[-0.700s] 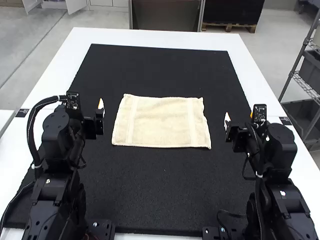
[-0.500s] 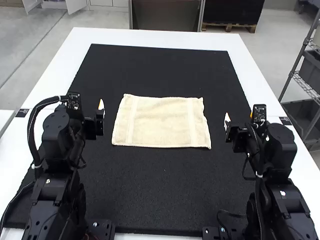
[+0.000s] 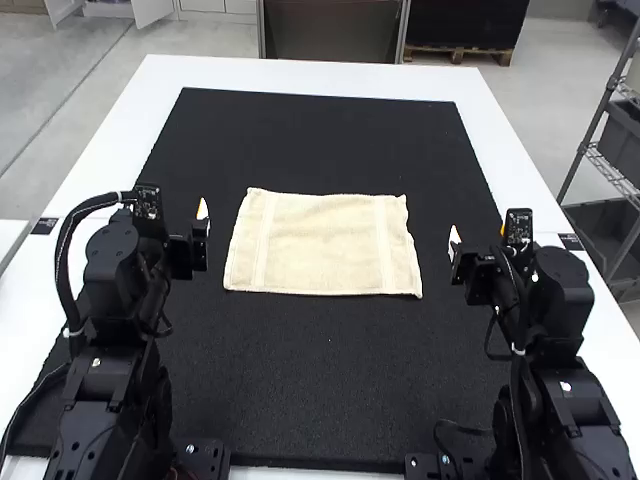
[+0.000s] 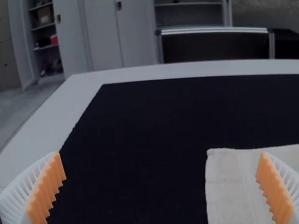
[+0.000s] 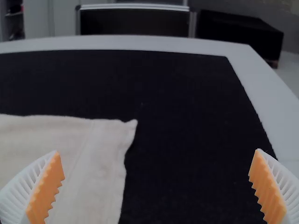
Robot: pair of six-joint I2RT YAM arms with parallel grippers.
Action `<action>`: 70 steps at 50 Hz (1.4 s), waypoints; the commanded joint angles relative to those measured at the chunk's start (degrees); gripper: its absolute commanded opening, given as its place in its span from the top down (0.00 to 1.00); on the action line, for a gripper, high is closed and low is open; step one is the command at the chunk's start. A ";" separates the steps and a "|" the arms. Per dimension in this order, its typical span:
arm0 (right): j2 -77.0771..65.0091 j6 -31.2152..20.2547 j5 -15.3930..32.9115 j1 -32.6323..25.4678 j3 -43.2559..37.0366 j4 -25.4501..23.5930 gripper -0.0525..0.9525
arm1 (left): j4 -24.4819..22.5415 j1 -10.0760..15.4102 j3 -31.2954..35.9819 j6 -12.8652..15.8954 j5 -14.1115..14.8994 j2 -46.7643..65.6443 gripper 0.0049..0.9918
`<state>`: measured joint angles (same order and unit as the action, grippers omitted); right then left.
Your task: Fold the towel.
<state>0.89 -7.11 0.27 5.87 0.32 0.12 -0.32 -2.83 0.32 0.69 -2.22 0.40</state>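
High view: towel (image 3: 325,245) flat on black mat (image 3: 330,385), btwn L gripper (image 3: 201,225) & R gripper (image 3: 478,234), touching neither. L wrist view: fingers (image 4: 49,189) wide apart, towel nr 1. R wrist view: fingers (image 5: 46,189) wide apart too, towel nr 1.

Robotics lab, two robot arms (image 3: 110,375), white table (image 3: 330,78), black mat (image 3: 320,380)

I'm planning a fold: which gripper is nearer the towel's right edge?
Right. The right gripper is just outside that edge; the left gripper is beyond the towel's opposite edge.
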 commanded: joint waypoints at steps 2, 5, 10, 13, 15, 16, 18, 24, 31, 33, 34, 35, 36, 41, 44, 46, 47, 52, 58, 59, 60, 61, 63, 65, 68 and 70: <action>-0.62 -0.18 -0.36 -0.77 -0.32 -0.30 0.03 | -0.74 0.28 -0.23 0.81 -0.77 -0.58 0.03; -0.62 -0.09 -0.36 -0.68 -0.32 -0.30 0.03 | -0.74 0.28 -0.23 1.86 -0.77 -0.58 0.03; -0.62 0.00 -0.45 -0.68 -0.32 -0.30 0.03 | -0.83 0.28 -0.23 2.21 -0.77 -0.49 0.03; -0.62 0.00 -0.36 -0.68 -0.23 -0.30 0.03 | -0.91 0.28 -0.32 2.39 -0.77 -0.58 0.03; -0.62 0.08 -0.45 -0.68 -0.23 -0.30 0.03 | -1.00 0.28 -0.23 2.39 -0.77 -0.49 0.03; -0.62 0.08 -0.45 -0.77 -0.23 -0.30 0.03 | -1.00 0.28 -0.23 2.39 -0.77 -0.58 0.03; -0.62 0.35 -0.45 -0.68 -0.23 -0.03 0.03 | -1.09 0.28 -0.23 2.39 -0.77 -0.49 0.03; -0.62 2.10 -0.54 -0.77 -0.23 0.85 0.04 | -2.14 0.19 -0.23 2.48 -0.77 -0.49 0.03; -0.62 4.92 -0.98 -1.03 -0.23 6.12 0.04 | -7.33 0.11 -0.23 -1.74 -0.68 -0.49 0.03; -0.62 5.36 -1.59 -1.21 -0.23 9.20 0.04 | -9.44 -0.07 -0.32 -3.24 -0.68 -0.58 0.04; -0.62 5.36 -1.77 -1.30 -0.23 11.22 0.05 | -10.67 -0.07 -0.23 -3.24 -0.95 -0.58 0.04; -0.62 5.36 -2.12 -1.56 -0.14 13.77 0.05 | -12.43 -0.33 -0.23 -3.33 -1.39 -0.49 0.04; -0.62 5.36 -2.12 -1.65 0.03 14.56 0.05 | -13.75 -0.51 -0.23 -3.33 -1.65 -0.58 0.04; -0.45 5.44 -2.91 -2.79 2.50 15.08 0.05 | -16.47 -1.65 1.00 -3.24 -1.82 -0.49 0.06; -0.36 5.97 -3.00 -3.50 4.43 15.26 0.05 | -16.47 -2.18 2.50 -3.15 -1.47 -0.49 0.06; -0.01 6.67 -3.00 -3.93 5.75 15.26 0.05 | -16.38 -2.36 3.64 -3.15 -1.12 -0.40 0.06; 0.35 6.94 -3.00 -4.11 6.54 15.17 0.05 | -16.03 -2.36 4.34 -3.15 -0.95 -0.40 0.06; 4.65 9.84 -3.61 -5.17 10.93 15.26 0.05 | -15.24 -2.18 7.77 -3.24 -1.21 1.00 0.06; 12.65 11.77 -5.20 -6.22 16.91 15.61 0.05 | -16.21 -2.00 13.04 -3.24 -1.03 6.01 0.06; 14.06 12.30 -5.28 -6.40 17.79 16.32 0.05 | -16.21 -2.00 14.36 -3.24 -0.95 7.07 0.06; 15.37 12.48 -5.28 -6.57 18.67 16.93 0.05 | -16.21 -2.00 15.50 -3.24 -0.95 8.21 0.06; 16.78 12.56 -5.28 -6.66 19.46 17.63 0.05 | -16.29 -2.00 16.82 -3.24 -0.95 9.70 0.06; 19.86 12.56 -5.28 -7.10 21.39 18.60 0.05 | -16.47 -1.92 19.37 -3.24 -1.03 12.69 0.06; 23.11 12.65 -5.20 -7.36 23.15 19.39 0.05 | -16.73 -1.92 21.74 -3.24 -1.03 16.03 0.06; 29.09 12.74 -5.20 -7.80 25.87 19.57 0.05 | -18.32 -1.92 24.73 -3.15 -1.12 22.10 0.06; 32.78 12.74 -5.37 -7.98 27.46 19.92 0.05 | -18.49 -2.00 26.40 -3.15 -1.39 26.05 0.06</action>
<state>25.78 4.10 -4.12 -0.95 23.29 19.09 -18.15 -4.82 22.02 -2.02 -3.09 18.83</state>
